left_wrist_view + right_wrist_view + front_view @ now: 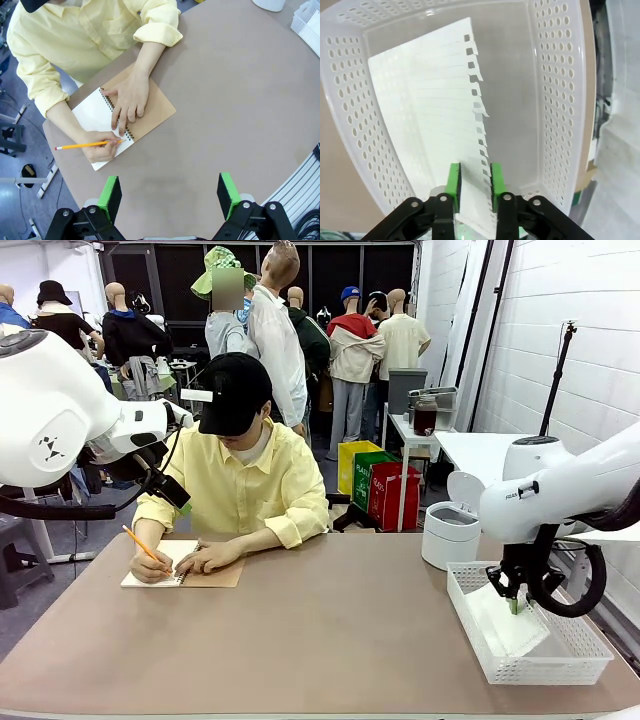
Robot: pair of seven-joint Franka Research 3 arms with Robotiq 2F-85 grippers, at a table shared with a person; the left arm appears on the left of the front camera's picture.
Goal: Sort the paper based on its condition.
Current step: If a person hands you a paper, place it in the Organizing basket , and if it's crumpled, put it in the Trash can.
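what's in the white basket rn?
One lined sheet of paper, torn holes along one edge, its near end between the parted pads of the right pincer. The basket floor beneath the sheet is covered.

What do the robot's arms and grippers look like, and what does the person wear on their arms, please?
The left arm and right arm are rounded glossy white shells with looping black cables; the left bears a black logo. The left gripper and right gripper are black, two-fingered, with bright green pads. The person wears pale yellow long sleeves.
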